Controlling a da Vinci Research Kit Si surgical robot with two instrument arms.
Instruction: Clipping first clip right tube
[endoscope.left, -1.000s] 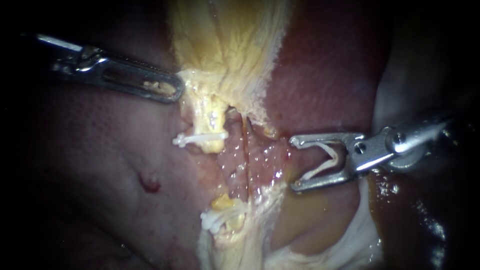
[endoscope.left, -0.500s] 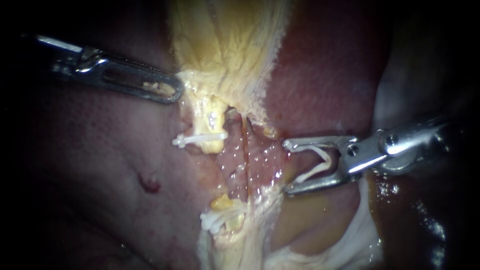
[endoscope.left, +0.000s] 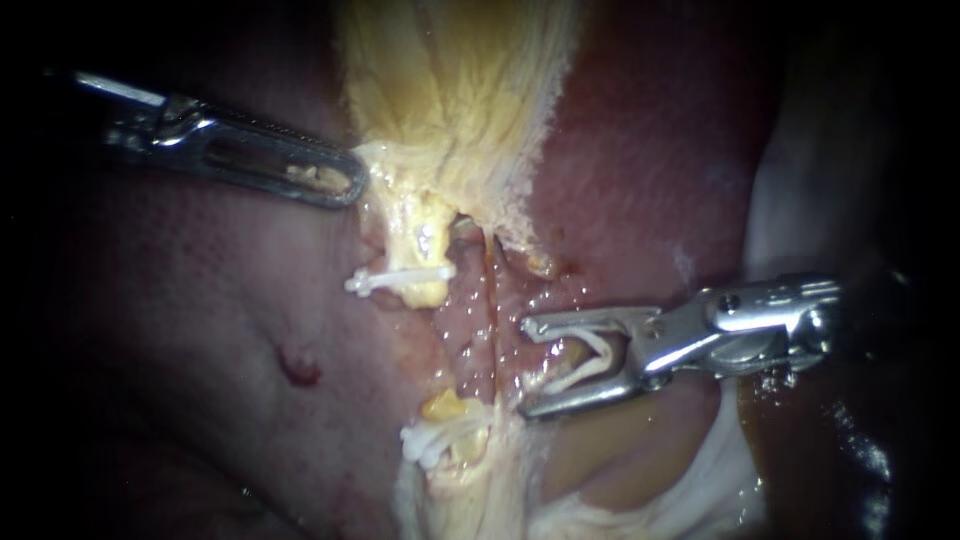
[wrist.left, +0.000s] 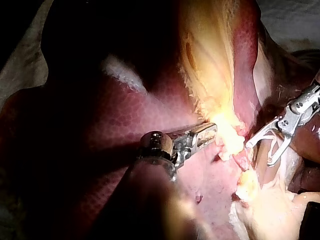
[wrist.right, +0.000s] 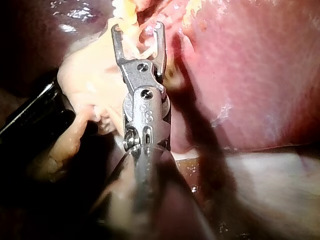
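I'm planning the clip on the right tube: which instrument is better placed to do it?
Right. The right instrument carries an open white clip at its tip, just beside the right tube. The left instrument sits up at the gallbladder edge and shows no clip.

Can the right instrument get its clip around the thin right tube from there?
Probably yes: the right instrument, its jaws holding the clip spread wide, sits just beside the right tube with nothing between.
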